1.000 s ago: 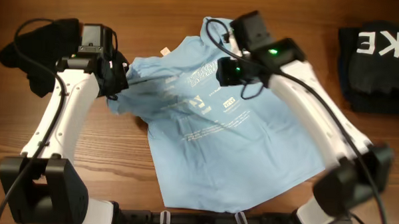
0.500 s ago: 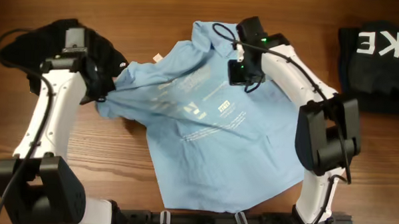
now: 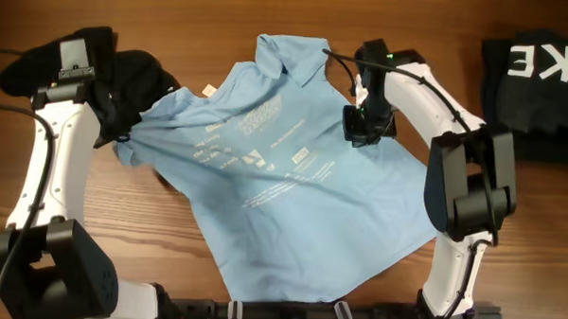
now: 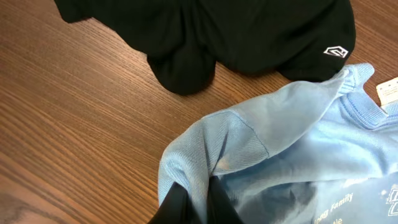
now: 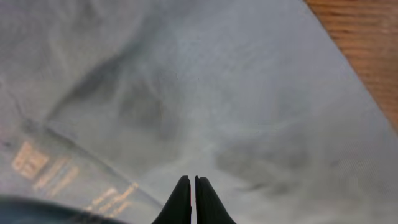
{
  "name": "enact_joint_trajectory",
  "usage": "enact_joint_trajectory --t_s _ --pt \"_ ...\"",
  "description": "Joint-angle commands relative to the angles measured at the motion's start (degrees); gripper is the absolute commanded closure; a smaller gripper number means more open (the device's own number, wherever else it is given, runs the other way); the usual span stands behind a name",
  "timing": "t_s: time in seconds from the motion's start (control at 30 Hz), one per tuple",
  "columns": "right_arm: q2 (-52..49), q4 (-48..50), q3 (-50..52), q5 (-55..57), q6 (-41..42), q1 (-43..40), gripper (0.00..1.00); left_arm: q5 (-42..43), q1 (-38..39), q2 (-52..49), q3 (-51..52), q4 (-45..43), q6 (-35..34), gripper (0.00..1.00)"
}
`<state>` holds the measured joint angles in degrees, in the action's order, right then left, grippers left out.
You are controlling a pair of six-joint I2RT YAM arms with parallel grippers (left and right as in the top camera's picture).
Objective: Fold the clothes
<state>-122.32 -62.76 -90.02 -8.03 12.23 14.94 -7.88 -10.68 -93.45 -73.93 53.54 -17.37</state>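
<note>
Left gripper (image 4: 188,208) clamped on shirt (image 3: 292,198) sleeve (image 4: 217,143), toward table's (image 3: 148,245) left edge, likely spreading it flat. Right gripper (image 5: 189,186) closed over shirt; hold unclear.

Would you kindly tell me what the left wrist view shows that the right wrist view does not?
Only the left wrist view shows the black garment, a white tag by the collar, and the left gripper shut on a fold of the blue shirt. Only the right wrist view shows the right gripper, shut over the fabric. Both show the blue shirt and the wooden table.
</note>
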Motion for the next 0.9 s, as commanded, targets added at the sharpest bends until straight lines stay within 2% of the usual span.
enact_joint_trajectory --t_s 0.0,0.3,0.4,0.5,0.73,0.87 --pt "-1.0 2.9 3.8 0.8 -0.5 -0.5 0.96 -0.5 -0.4 0.6 -0.3 -0.3 -1.1 0.96" --pt "-1.1 10.4 5.4 4.7 -0.5 -3.9 0.96 2.3 -0.4 0.5 -0.3 1.9 -1.2 0.96" --pt "-1.8 13.8 5.4 6.2 -1.9 -5.4 0.96 2.5 -0.4 0.5 -0.3 4.3 -4.0 0.96" --pt "-4.0 17.2 5.4 6.8 -3.4 -7.2 0.96 4.1 -0.4 0.5 -0.3 7.5 -4.6 0.96" --pt "-12.7 28.2 4.8 6.8 -6.1 -10.1 0.96 13.7 -0.3 0.5 -0.1 11.7 -4.6 0.96" --pt "-14.8 34.5 3.5 6.8 -5.1 -11.6 0.96 14.1 0.8 0.5 1.9 11.5 -5.2 0.96"
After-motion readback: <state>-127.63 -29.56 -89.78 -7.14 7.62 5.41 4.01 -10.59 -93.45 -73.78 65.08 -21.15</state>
